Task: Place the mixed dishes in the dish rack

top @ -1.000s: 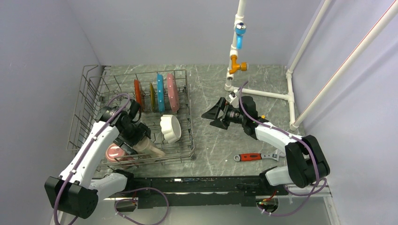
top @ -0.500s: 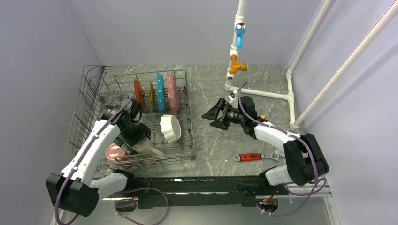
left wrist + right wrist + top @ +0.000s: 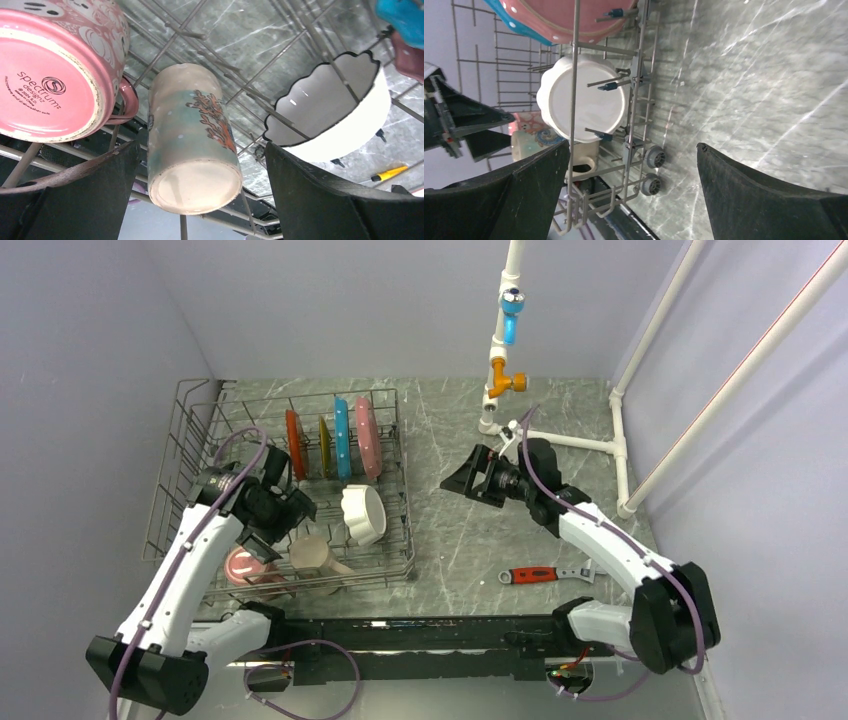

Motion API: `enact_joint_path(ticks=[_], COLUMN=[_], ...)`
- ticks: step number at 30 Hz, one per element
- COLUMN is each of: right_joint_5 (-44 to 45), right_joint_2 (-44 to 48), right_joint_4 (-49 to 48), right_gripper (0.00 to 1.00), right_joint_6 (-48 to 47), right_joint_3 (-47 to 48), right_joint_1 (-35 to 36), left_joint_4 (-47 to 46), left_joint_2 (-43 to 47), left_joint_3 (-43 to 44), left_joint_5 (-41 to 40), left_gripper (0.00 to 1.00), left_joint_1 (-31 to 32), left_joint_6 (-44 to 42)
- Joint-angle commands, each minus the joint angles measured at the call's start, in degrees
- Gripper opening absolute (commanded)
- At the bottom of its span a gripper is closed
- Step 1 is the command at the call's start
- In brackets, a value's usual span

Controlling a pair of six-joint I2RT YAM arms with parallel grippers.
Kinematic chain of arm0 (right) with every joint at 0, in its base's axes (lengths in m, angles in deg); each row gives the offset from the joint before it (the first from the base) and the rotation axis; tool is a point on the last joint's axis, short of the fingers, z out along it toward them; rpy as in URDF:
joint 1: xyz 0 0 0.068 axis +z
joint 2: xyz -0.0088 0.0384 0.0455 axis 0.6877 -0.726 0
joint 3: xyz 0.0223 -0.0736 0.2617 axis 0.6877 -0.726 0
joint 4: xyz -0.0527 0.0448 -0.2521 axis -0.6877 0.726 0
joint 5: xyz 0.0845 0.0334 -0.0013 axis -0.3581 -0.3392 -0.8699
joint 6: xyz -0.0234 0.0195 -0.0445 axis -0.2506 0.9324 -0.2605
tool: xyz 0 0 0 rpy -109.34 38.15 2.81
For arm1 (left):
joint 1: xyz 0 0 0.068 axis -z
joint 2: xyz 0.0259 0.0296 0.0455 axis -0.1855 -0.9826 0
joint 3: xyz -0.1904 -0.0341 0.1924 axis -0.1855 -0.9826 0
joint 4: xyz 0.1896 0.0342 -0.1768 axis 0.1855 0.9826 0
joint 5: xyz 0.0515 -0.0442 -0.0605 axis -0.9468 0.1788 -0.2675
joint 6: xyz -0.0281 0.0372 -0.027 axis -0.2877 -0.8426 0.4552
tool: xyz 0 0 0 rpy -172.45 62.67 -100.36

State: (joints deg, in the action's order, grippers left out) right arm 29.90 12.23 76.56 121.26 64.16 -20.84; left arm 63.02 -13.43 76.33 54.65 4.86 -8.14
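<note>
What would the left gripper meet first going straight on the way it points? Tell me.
Most likely the cream cup, standing upside down in the dish rack with its flat end facing the open left gripper, centred between its jaws. How far off is unclear.

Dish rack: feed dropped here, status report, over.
Both jaws open, empty. Cream cup upside down in dish rack beside pink mug. Wrench on table, outside rack.

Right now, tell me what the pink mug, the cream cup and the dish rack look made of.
Pink mug: glazed ceramic, likely; glossy body, unglazed ring round its stamped base.
Cream cup: ceramic, matte speckled glaze, bare pale foot.
Dish rack: thin grey metal wire, probably coated; dull sheen.
</note>
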Motion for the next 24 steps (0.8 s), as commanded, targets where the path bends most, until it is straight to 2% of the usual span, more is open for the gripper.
enact_joint_path(ticks=[1, 7, 11, 17, 24], right_joint_5=[7.7, 15.7, 19.6, 25.5, 34.7], right_joint_2=[5.1, 13.4, 20.0, 28.6, 38.0], right_joint_4=[9.6, 18.4, 22.3, 26.9, 30.6], right_gripper=[0.99, 0.99, 1.00, 1.00, 1.00], right_joint_6=[-8.8, -15.2, -19.1, -23.1, -26.9], right_joint_3=[4.4, 7.4, 10.1, 15.2, 21.3], right_joint_1=[-0.3, -0.1, -0.2, -0.2, -0.2], left_joint_4=[-1.6, -11.5, -23.6, -40.3, -47.5], left_joint_2=[2.5, 8.9, 13.7, 21.0, 26.3], left_joint_3=[4.0, 7.1, 9.2, 10.3, 13.9], left_joint_5=[-0.5, 0.9, 8.9, 18.0, 18.7], left_gripper=[0.99, 0.99, 1.00, 1.00, 0.99], left_joint_1=[-0.3, -1.2, -1.3, -1.4, -1.3], left_joint_6=[-3.8, -12.8, -26.1, -38.2, -47.9])
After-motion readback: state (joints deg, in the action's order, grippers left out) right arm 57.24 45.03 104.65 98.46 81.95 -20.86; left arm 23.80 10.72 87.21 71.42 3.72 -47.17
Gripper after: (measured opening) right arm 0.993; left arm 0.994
